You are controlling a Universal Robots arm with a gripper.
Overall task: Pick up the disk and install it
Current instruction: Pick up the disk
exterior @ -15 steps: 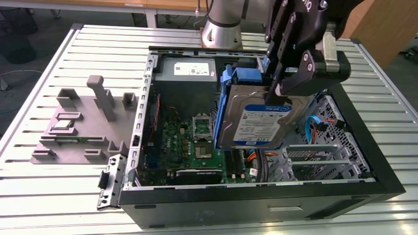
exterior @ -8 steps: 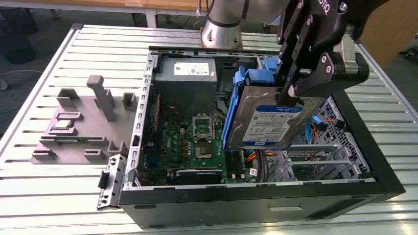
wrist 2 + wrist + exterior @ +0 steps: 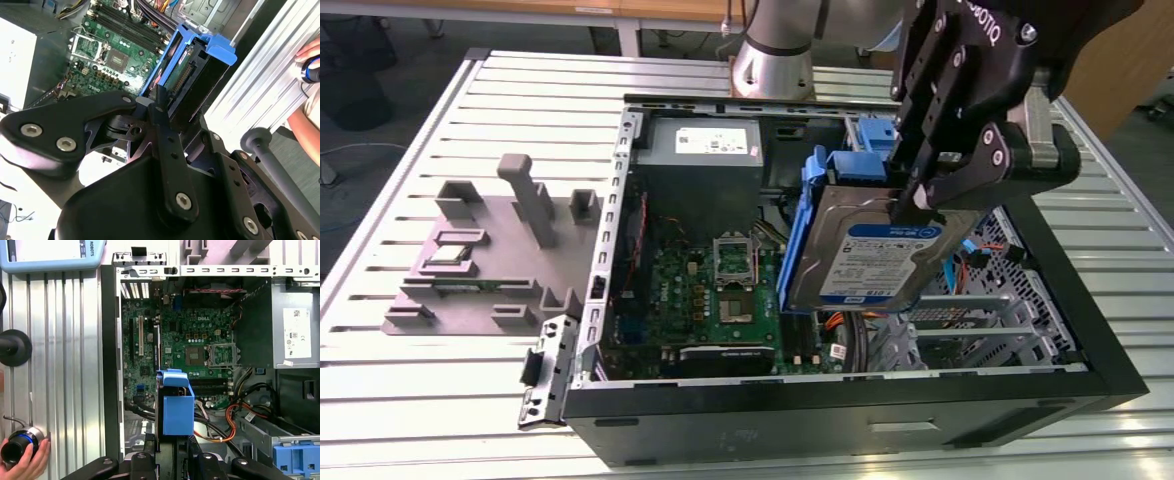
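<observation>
A silver slatted aluminium table (image 3: 400,400) spans the exterior view. On it, from the centre to the exterior view's right, lies an open black metal computer case (image 3: 854,410) with a green motherboard (image 3: 720,300) on its floor, a grey power supply box with a white label (image 3: 700,160) at upper centre, and a bare silver metal drive cage (image 3: 974,335) at lower right. At the exterior view's left, just beside the case, sits a grey plastic fixture block with upright posts (image 3: 494,260).
</observation>
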